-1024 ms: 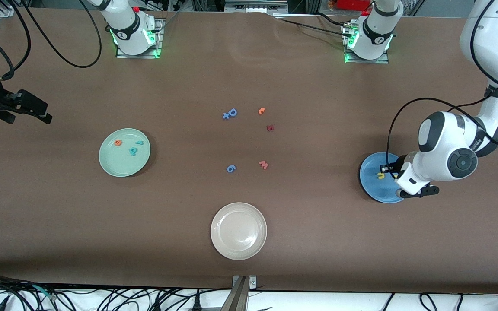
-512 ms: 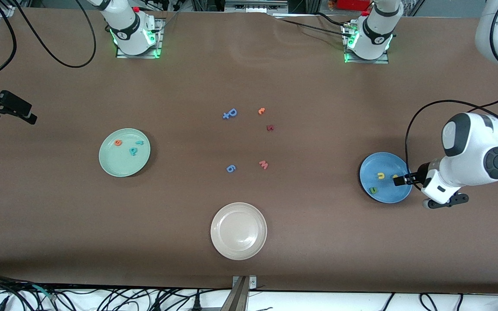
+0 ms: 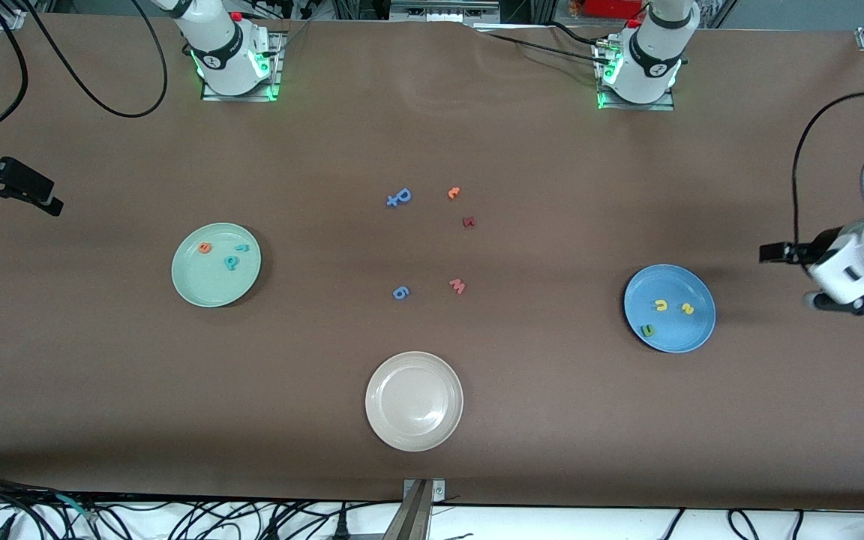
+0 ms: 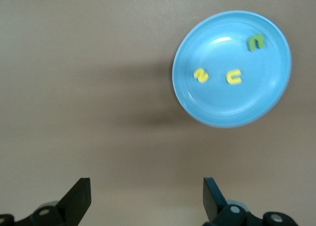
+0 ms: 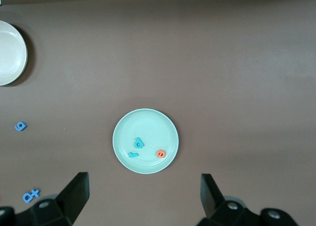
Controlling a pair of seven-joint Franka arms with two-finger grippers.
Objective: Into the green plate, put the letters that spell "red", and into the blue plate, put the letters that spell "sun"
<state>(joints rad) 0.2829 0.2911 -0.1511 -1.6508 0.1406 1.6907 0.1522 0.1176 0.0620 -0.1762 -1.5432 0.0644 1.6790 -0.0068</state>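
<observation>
Toward the left arm's end of the bench, the blue plate [image 3: 670,308] held the letters that spell "sun" [image 3: 664,313], with the left gripper [image 4: 146,199] beside it, jaws apart and empty; the right gripper [image 5: 143,196], likewise apart, waited off to one side of the green plate [image 3: 216,265].

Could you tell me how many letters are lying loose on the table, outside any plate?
6, mid-table: blue x, blue p, orange, dark red, blue 6, salmon w. None seem hidden.

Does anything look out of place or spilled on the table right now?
Nothing stands out. The green plate holds three letters, the blue plate three, all lying flat inside the rims. Both grippers are open and empty.
</observation>
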